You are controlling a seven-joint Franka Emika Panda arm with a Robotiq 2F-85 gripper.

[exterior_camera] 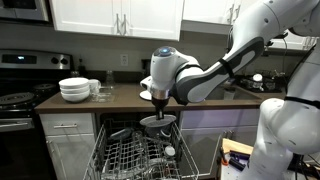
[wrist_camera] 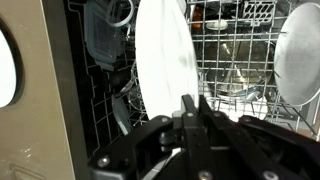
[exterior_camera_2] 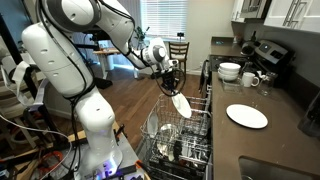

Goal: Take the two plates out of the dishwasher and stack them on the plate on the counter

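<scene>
Your fingers (wrist_camera: 188,112) are clamped on the rim of a white plate (wrist_camera: 165,60), held over the dishwasher rack (exterior_camera_2: 185,135). Beyond it a second plate (wrist_camera: 300,50) stands in the rack. Farther off, the lone plate (exterior_camera_2: 246,116) on the surface (exterior_camera_2: 285,140) carries nothing: neither is stacked yet.

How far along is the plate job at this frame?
Done: nothing stacked yet; the counter plate looks alone. In hand: the end effector is shut on the first plate, which hangs just over the dishwasher rack. Left: carry it onto the counter plate, then fetch the second plate, standing in the rack, and stack it too.
</scene>
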